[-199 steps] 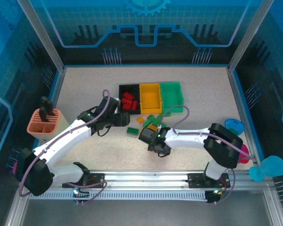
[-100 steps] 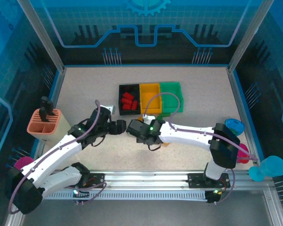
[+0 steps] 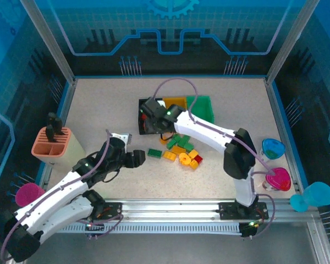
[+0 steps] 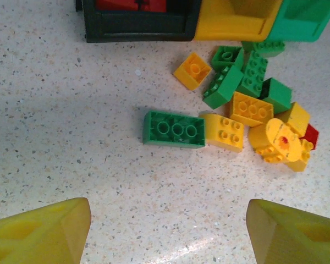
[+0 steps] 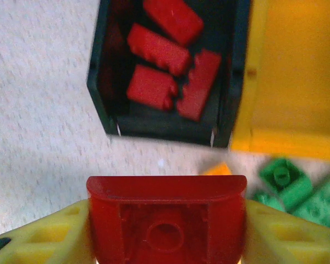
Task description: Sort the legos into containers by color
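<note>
Three bins, black (image 5: 165, 132), yellow (image 5: 297, 82) and green (image 3: 201, 107), stand in a row toward the table's (image 3: 99, 104) far edge. Four red bricks (image 5: 159, 49) lie in the black bin. The right gripper (image 5: 166, 236) clamps a fifth red brick (image 5: 166, 192) just before that bin. Near the table's centre lie about eleven loose bricks (image 4: 247, 104), mostly green and yellow. The left gripper (image 4: 168, 225) hangs open just left of them.

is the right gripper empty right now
No, the right gripper is clamped on a red plastic toy brick that fills the space between its jaws.

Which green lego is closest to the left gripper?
The long green lego at the pile's left end, beside a yellow lego; the other green legos cluster nearer the yellow bin.
</note>
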Controlling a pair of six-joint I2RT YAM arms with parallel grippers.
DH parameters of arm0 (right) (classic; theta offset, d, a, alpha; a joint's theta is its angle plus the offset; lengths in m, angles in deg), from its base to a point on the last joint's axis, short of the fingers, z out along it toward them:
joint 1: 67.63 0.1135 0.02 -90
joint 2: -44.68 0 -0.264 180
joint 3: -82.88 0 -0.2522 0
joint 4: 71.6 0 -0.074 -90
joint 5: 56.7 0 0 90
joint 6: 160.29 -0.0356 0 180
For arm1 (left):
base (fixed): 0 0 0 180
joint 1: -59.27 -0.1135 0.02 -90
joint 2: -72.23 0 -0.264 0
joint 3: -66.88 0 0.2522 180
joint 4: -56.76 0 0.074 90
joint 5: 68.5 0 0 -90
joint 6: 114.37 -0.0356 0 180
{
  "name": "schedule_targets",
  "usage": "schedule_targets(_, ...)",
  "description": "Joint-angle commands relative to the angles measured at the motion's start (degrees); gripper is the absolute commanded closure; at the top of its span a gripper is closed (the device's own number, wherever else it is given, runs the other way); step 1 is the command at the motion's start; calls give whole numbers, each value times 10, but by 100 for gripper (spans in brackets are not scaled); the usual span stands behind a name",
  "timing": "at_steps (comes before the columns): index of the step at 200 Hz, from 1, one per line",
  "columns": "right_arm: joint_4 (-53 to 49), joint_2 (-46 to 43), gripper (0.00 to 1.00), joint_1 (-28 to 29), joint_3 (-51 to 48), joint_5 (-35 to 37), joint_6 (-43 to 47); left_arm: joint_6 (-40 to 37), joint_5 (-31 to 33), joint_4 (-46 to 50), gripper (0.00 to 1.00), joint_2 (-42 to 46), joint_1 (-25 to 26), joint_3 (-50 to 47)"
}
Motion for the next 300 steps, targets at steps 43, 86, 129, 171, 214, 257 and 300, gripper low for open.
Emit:
schedule_targets(43, -73, 181, 44, -72, 252, -73, 84, 16, 3, 24, 25, 29, 14, -5)
schedule_targets(86, -76, 255, 41, -104, 351, -90, 87, 19, 6, 27, 25, 22, 25, -6)
schedule_targets(129, -70, 225, 16, -110, 359, -102, 91, 16, 7, 32, 24, 1, 34, 5)
schedule_targets(171, -16, 102, 14, -107, 218, -106, 103, 27, 1, 14, 22, -35, 37, 8)
schedule_targets(214, 40, -38, 17, -91, 29, -117, 181, 33, 0, 0, 22, -65, 37, 16)
schedule_targets(257, 122, -196, 23, -81, -221, -153, 270, 68, -10, -7, 21, -111, 24, 25)
schedule_targets(300, 149, -266, 24, -75, -371, -237, 311, 98, -92, -62, 21, -145, -42, 21)
